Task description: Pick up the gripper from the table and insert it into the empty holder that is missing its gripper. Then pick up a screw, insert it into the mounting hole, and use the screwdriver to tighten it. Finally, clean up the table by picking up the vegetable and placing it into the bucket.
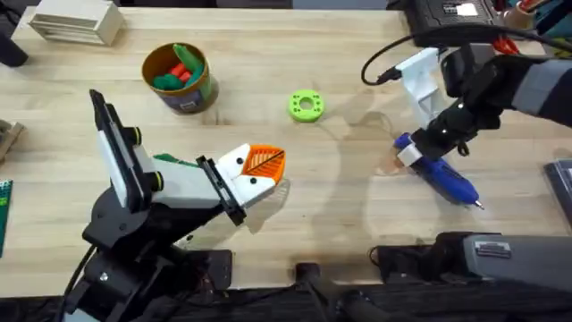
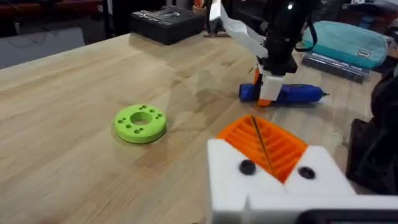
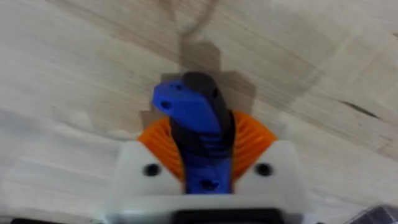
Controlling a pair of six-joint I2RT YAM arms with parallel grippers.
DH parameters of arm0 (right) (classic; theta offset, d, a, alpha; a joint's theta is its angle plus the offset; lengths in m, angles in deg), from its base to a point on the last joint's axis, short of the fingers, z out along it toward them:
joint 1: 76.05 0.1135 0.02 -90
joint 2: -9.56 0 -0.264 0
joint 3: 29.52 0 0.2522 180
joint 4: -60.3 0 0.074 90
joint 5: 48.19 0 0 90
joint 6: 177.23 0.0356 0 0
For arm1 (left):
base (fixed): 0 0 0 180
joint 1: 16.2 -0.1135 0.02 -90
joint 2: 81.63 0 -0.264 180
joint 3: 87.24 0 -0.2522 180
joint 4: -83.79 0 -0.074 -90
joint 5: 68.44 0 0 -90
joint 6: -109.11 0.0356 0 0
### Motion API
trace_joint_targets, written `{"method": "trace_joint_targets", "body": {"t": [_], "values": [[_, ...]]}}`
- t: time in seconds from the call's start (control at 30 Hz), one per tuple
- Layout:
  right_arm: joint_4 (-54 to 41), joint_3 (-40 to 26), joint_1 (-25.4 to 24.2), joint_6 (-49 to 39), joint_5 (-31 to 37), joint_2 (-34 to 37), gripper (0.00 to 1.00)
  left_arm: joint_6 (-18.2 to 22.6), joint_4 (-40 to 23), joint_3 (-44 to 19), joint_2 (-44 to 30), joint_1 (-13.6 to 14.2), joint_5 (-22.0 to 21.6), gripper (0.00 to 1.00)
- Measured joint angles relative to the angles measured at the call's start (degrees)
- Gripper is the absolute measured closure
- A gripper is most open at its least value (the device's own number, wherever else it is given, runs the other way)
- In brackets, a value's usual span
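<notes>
My right gripper (image 1: 409, 154) is closing on the rear end of the blue screwdriver (image 1: 447, 179), which lies low over the table at the right with its thin bit (image 1: 478, 206) pointing toward the front edge. The right wrist view has the screwdriver (image 3: 193, 106) between the orange pads (image 3: 252, 134). My left gripper (image 1: 273, 164) hovers left of centre, its orange pads (image 2: 280, 146) pressed together. The bucket (image 1: 198, 94) stands at the back left with green and red toy pieces inside. A dark green shape (image 1: 172, 159) beside the left wrist may be the vegetable; I cannot tell. The screw is out of view.
A bright green ring (image 1: 306, 105) lies at the table's middle, between the two grippers. A white slatted box (image 1: 76, 22) sits at the back left corner and a black case (image 1: 447, 13) at the back right. A teal pouch (image 2: 348, 40) lies beyond the screwdriver.
</notes>
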Motion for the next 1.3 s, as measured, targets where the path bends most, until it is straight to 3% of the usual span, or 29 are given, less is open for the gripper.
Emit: {"method": "trace_joint_targets", "body": {"t": [0.1, 0.13, 0.47, 0.9, 1.13, 1.3], "values": [[0.86, -0.05, 0.05, -0.32, 0.34, 0.50, 0.943, 0.00, 0.00, 0.00, -0.01, -0.01, 0.00, 0.996], [1.04, -0.07, 0.03, -0.07, 0.38, 0.58, 0.975, 0.00, 0.00, 0.00, -0.02, 0.00, 0.00, 0.996], [0.87, 0.13, -0.30, 0.69, 1.71, -3.94, 0.974, 0.00, 0.00, 0.00, 0.00, 0.00, 0.00, 0.996], [2.33, -2.25, -0.35, 11.24, 1.85, -33.15, 0.974, 0.00, 0.00, 0.00, 0.00, -0.01, 0.00, 0.996], [16.72, -1.54, -0.04, 25.20, -6.72, -44.77, 0.974, 0.00, -0.13, 0.00, 0.00, -0.01, 0.00, 0.996], [28.47, 2.26, 5.79, 32.49, -13.82, -45.77, 0.974, 0.00, -0.26, 0.00, 0.00, -0.01, 0.00, 0.996]]}}
